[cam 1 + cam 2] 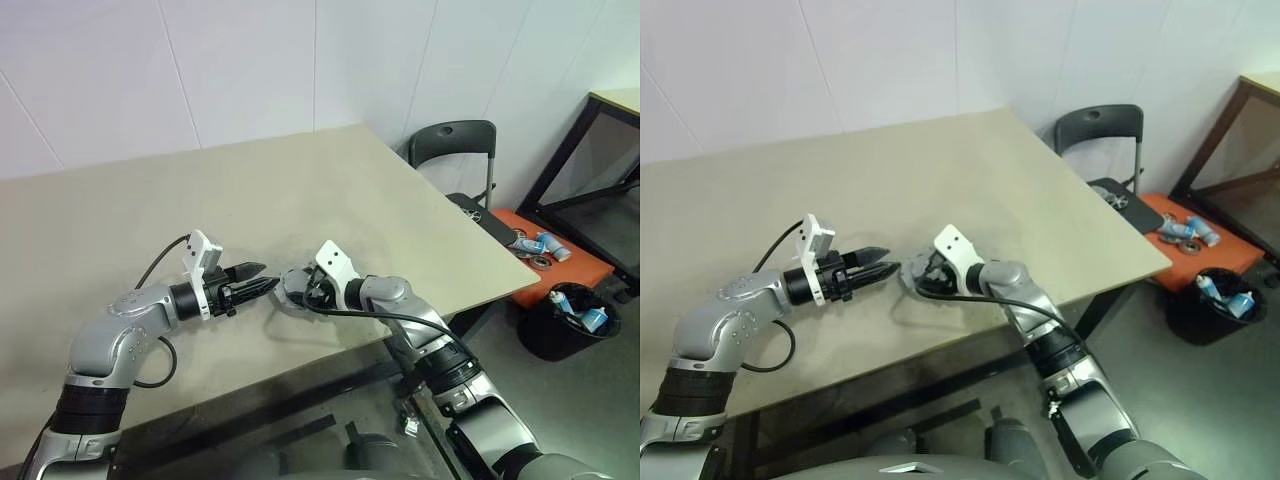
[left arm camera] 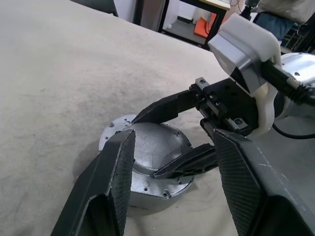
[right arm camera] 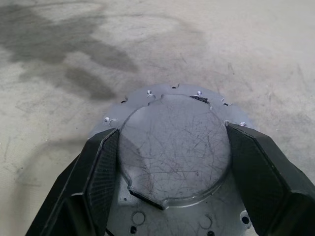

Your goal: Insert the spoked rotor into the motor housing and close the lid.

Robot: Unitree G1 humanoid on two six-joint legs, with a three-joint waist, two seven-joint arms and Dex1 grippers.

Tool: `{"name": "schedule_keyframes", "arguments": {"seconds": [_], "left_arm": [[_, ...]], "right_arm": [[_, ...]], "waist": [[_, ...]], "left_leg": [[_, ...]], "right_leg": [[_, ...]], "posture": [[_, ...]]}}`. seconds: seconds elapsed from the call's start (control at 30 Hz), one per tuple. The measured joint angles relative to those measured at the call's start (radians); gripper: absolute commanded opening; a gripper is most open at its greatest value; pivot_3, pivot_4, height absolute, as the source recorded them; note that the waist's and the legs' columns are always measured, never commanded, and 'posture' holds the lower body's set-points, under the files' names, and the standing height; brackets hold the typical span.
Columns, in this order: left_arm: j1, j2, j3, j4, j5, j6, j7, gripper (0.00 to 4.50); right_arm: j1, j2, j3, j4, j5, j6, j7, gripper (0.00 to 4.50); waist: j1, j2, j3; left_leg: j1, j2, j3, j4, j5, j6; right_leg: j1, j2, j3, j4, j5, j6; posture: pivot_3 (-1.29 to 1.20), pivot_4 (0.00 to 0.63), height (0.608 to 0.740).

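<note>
Right tool [image 3: 167, 162] straddles motor housing [image 3: 172, 147]; left tool [image 1: 262, 284] level beside.

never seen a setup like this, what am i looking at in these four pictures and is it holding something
It is a humanoid robot with two arms, each ending in two black fingers. Two pictures look down from its head; the other two come from cameras on each wrist. On the beige table lies one round silver metal part, seemingly the motor housing with its scratched lid on top. The right gripper has its fingers on either side of the lid. The left gripper hangs open just beside it, holding nothing.
</note>
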Motion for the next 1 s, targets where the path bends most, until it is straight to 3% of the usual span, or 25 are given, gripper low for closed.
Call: {"name": "schedule_keyframes", "arguments": {"seconds": [0.4, 0.53, 0.67, 0.93, 1.0], "left_arm": [[-0.047, -0.084, -0.097, 0.111, 0.111, -0.017, 0.064, 2.66], [-0.079, -0.133, -0.104, 0.215, 0.164, -0.053, 0.090, 1.81], [-0.103, -0.174, -0.103, 0.278, 0.181, -0.073, 0.097, 0.38], [-0.135, -0.227, -0.120, 0.298, 0.196, -0.077, 0.096, 0.38], [-0.135, -0.227, -0.122, 0.297, 0.198, -0.078, 0.093, 0.02]], "right_arm": [[0.000, -0.005, -0.002, 0.020, -0.010, -0.028, 0.010, 3.03], [-0.003, -0.005, -0.008, 0.021, -0.009, -0.017, 0.014, 3.03], [-0.005, -0.004, -0.012, 0.019, -0.006, -0.006, 0.017, 3.03], [0.000, -0.004, -0.013, 0.013, -0.004, -0.001, 0.017, 3.03], [0.002, -0.004, -0.013, 0.012, -0.004, 0.000, 0.016, 3.03]], "waist": [[0.002, 0.000, -0.002], [0.003, 0.000, -0.002], [0.003, -0.001, -0.002], [0.003, -0.001, -0.002], [0.003, 0.000, -0.002]], "left_leg": [[0.001, 0.000, 0.000, 0.000, 0.000, 0.000], [0.001, 0.000, 0.000, 0.000, 0.000, 0.000], [0.000, 0.000, 0.000, 0.000, 0.000, 0.000], [0.000, -0.001, 0.000, 0.000, 0.000, 0.000], [0.000, -0.001, 0.000, 0.000, 0.000, 0.000]], "right_leg": [[0.001, 0.000, 0.000, 0.000, 0.000, 0.000], [0.001, 0.000, 0.000, 0.000, 0.000, 0.000], [0.001, 0.000, 0.000, 0.000, 0.000, 0.000], [0.001, -0.001, 0.000, -0.001, 0.000, 0.000], [0.001, -0.001, 0.000, -0.001, 0.000, 0.000]], "posture": [[0.00, 0.000, 0.740], [0.00, 0.000, 0.740], [0.00, 0.000, 0.740], [0.00, 0.000, 0.740], [0.00, 0.000, 0.740]]}}
